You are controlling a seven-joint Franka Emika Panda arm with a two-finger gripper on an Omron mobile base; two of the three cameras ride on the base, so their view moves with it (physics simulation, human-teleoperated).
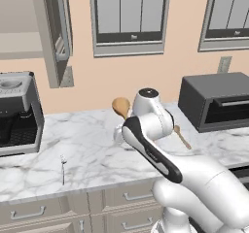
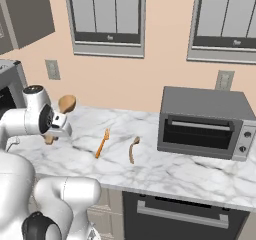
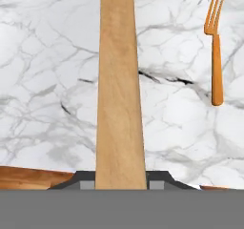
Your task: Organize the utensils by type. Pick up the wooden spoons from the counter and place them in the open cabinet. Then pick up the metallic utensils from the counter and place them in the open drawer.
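Clamped in the end effector (image 3: 121,187), the big spoon (image 3: 120,89) hangs above the counter (image 1: 97,149); small spoon (image 2: 133,148), fork (image 2: 103,142), silver utensil (image 1: 63,168) await.

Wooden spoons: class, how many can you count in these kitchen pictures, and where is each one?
2. The large wooden spoon is held in the gripper above the counter. The smaller wooden spoon lies on the marble, right of the orange fork. Others may be hidden behind the arm.
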